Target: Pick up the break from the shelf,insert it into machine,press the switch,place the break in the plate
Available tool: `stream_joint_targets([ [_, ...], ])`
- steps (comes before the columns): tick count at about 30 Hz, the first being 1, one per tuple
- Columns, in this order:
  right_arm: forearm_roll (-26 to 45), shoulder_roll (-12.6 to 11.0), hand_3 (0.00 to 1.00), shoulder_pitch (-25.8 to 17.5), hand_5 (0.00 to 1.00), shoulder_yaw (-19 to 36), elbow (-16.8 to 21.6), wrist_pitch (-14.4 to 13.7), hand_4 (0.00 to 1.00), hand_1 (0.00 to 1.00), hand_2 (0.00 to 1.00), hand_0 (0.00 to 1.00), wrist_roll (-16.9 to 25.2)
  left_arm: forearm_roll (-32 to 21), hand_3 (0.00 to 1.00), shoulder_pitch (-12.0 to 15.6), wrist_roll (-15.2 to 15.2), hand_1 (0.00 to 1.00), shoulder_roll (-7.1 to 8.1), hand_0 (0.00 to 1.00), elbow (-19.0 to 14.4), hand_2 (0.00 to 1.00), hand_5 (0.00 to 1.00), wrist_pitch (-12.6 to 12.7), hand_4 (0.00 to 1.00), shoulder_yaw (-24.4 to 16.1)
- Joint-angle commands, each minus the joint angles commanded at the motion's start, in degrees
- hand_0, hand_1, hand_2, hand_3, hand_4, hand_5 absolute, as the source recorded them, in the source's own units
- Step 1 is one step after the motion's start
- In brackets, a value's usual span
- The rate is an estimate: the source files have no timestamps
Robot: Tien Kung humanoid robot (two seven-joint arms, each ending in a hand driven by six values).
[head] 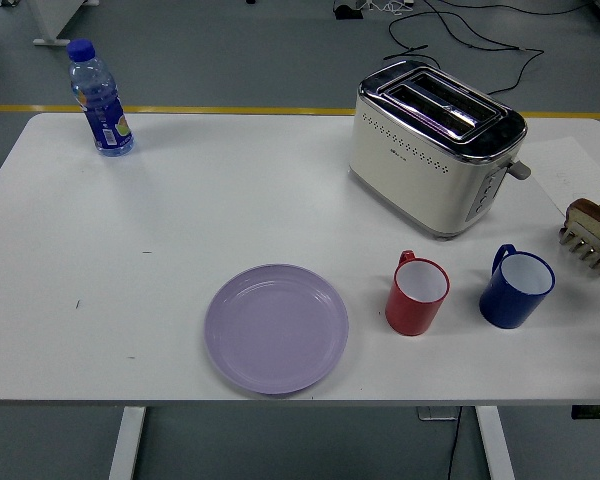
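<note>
Head view for this one, and honestly we can't make out either hand in it, so we can't tell what the fingers are doing. Starting from the right edge, we've got the bread sitting in a little white rack at the bench's right edge; only part of it shows, a brown slice standing on the rack's prongs. Something small and dark pokes in just above it at the frame edge, too cut off for us to name.

Moving left from there, the blue mug stands upright, handle pointing away from us, and its white inside looks bare. Just beside it, not touching, is the red mug, also upright, also nothing in it that we can see.

Behind the two mugs sits the toaster, cream body with a chrome top, turned at an angle. Both slots look dark with no slice sticking out, and its lever sticks out on the right end.

Left of the red mug, near the front edge of the bench, is the lilac plate, with nothing on it.

Way off at the far left corner stands a water bottle with a blue cap, upright, well apart from everything else.
</note>
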Motion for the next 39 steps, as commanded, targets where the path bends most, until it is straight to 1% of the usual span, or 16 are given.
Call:
stream_joint_targets([
  [2,-2.61,-0.02,0.906,-0.01,0.135,-0.25,0.44,0.21,0.81,0.851,0.916,0.941,-0.58,-0.04,0.604,0.02,0.0,0.584,0.01,0.652,0.0,0.592,0.949,0.0,0.329,0.05],
  [4,-7.08,-0.06,0.906,0.02,0.135,-0.54,0.8,0.47,0.81,0.851,0.916,0.941,-1.18,-0.04,0.604,0.05,0.0,0.584,0.02,0.652,0.0,0.592,0.949,0.0,0.329,0.05],
  [9,-19.09,-0.07,0.905,0.76,0.144,-2.37,1.91,2.33,0.803,0.85,0.912,0.942,-4.9,0.09,0.603,0.1,0.05,0.584,0.06,0.653,0.0,0.591,0.947,-0.04,0.329,0.03],
  [11,-21.46,0.07,0.905,1.18,0.144,-3.18,1.77,2.78,0.803,0.85,0.912,0.942,-5.88,-0.06,0.603,0.08,0.03,0.584,0.08,0.653,0.0,0.591,0.947,-0.02,0.329,0.13],
  [18,-21.41,0.55,0.903,2.04,0.156,-5.48,0.8,3.22,0.8,0.848,0.909,0.941,-7.22,-0.67,0.604,-0.09,-0.03,0.584,0.14,0.652,0.0,0.592,0.948,0.08,0.328,0.48],
  [25,-23.08,1.79,0.904,3.93,0.158,-8.06,-0.9,2.93,0.795,0.843,0.903,0.938,-9.56,-1.22,0.605,-0.19,-0.07,0.584,0.15,0.653,0.0,0.591,0.949,0.17,0.328,0.82],
  [26,-24.0,1.97,0.895,4.44,0.159,-8.58,-1.34,2.88,0.792,0.813,0.864,0.885,-10.13,-1.27,0.603,-0.22,-0.07,0.584,0.14,0.653,0.0,0.591,0.95,0.18,0.328,0.84],
  [31,-27.26,2.45,0.895,6.18,0.159,-10.22,-3.02,3.02,0.792,0.813,0.864,0.885,-12.19,-1.58,0.603,-0.32,-0.09,0.584,0.11,0.653,0.0,0.591,0.95,0.21,0.328,1.09],
  [32,-27.99,2.53,0.857,6.57,0.164,-10.57,-3.45,3.13,0.787,0.742,0.757,0.795,-12.68,-1.71,0.604,-0.33,-0.1,0.584,0.11,0.653,0.0,0.591,0.949,0.24,0.328,1.16],
  [37,-29.67,2.81,0.857,7.98,0.164,-12.08,-5.26,3.06,0.787,0.742,0.757,0.795,-14.22,-2.05,0.604,-0.38,-0.12,0.584,0.11,0.653,0.0,0.591,0.949,0.28,0.328,1.43],
  [38,-29.9,2.85,0.811,8.18,0.161,-12.31,-5.52,2.95,0.777,0.663,0.682,0.694,-14.37,-2.09,0.603,-0.39,-0.12,0.587,0.11,0.653,0.0,0.591,0.949,0.29,0.328,1.47],
  [39,-30.34,2.98,0.811,8.62,0.161,-12.82,-6.1,2.79,0.777,0.663,0.682,0.694,-14.71,-2.11,0.603,-0.38,-0.12,0.587,0.1,0.653,0.0,0.591,0.949,0.29,0.328,1.49],
])
